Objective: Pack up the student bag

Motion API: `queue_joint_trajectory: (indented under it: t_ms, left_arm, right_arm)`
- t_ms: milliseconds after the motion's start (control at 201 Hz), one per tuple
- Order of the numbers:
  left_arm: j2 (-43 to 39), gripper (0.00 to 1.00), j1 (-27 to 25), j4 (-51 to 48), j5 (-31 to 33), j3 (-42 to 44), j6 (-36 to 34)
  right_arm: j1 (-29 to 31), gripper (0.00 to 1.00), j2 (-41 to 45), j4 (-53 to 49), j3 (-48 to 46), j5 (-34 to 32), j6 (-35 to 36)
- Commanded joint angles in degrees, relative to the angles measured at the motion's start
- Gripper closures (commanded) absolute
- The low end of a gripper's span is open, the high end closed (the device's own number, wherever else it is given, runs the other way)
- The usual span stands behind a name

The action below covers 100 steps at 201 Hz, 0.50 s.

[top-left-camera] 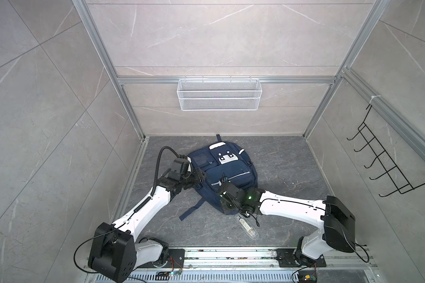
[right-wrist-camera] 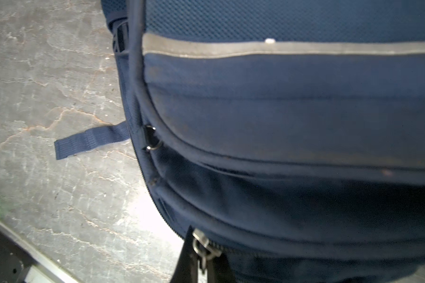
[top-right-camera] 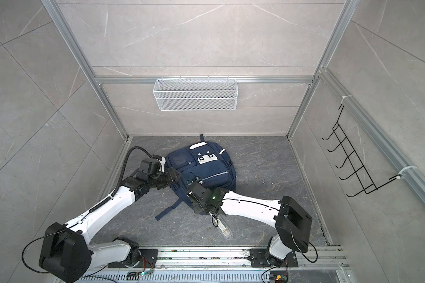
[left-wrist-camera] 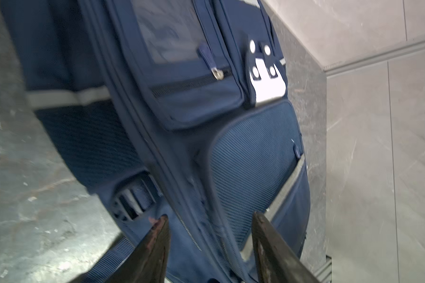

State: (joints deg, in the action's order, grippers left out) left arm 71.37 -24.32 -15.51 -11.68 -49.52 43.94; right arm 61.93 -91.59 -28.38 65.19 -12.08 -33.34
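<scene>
Flat on the counter, the student bag is lying lengthwise, near-to-far. Right pincer is clamping its near-end zipper pull; left pincer is gaping at the left flank.

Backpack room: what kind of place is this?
Probably a robot test booth, not a school: a metal frame boxes it in, two robot arms are bolted to a rail, and a wire basket hangs on the tiled back wall.
</scene>
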Motion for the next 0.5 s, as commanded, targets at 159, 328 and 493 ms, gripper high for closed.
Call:
queue_joint_trajectory:
  t_ms: [159, 328, 493]
  left_arm:
    - [1.7, 0.43, -6.2, 1.6, 3.1, 1.9, 3.3]
    - [7.6, 0.43, -10.9, 5.1, 4.9, -0.2, 4.1]
    - [10.9, 0.55, -12.4, 9.4, 6.4, 0.8, 5.7]
  right_arm:
    - [2.8, 1.0, -2.1, -0.1, 5.1, 1.5, 1.4]
    - [4.1, 1.0, -3.5, -0.4, 7.1, 2.6, 1.6]
    - [4.9, 1.0, -5.4, -2.3, 10.1, 4.0, 2.9]
